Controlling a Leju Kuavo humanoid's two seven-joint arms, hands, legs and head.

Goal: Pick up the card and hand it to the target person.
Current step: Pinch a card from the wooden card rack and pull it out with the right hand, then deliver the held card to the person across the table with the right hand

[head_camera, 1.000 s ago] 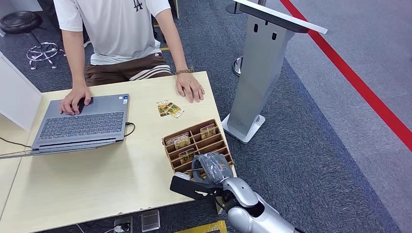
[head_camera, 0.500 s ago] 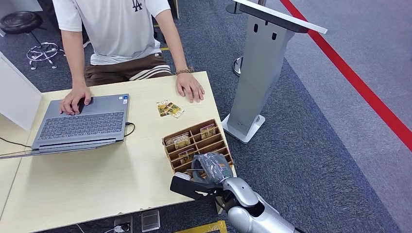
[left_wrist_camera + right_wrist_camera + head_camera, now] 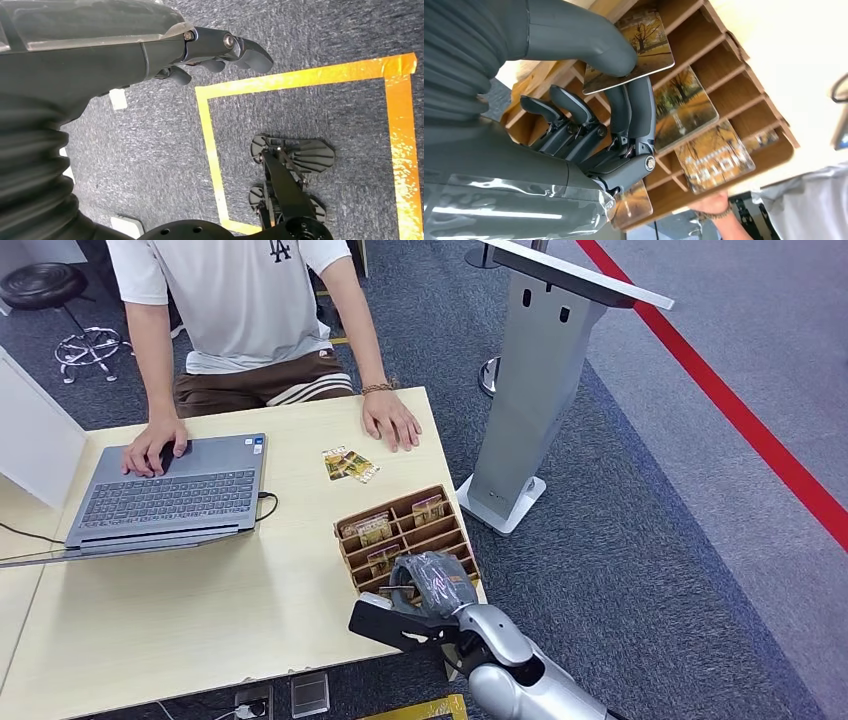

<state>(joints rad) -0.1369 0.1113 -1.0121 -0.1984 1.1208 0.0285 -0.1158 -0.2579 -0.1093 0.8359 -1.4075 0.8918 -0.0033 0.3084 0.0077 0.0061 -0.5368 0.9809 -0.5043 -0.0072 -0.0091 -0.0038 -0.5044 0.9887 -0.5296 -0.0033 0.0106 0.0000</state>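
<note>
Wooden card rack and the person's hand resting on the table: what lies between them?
In the head view, two loose cards lie on the bare table between the wooden card rack and the person's hand.

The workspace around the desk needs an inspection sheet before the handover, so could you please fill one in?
Surface: pale wooden desk, bare at the near left.
Job's things: wooden card rack at the desk's right edge, cards in several slots; one card pinched by the right hand.
Clutter: laptop; loose cards near the person's hand.
Hands: right hand at the rack, thumb on the card; left hand hangs over the carpet, holding nothing.
Cables: black cable at the laptop's side.
Surroundings: grey stand, stool, red floor line.
</note>
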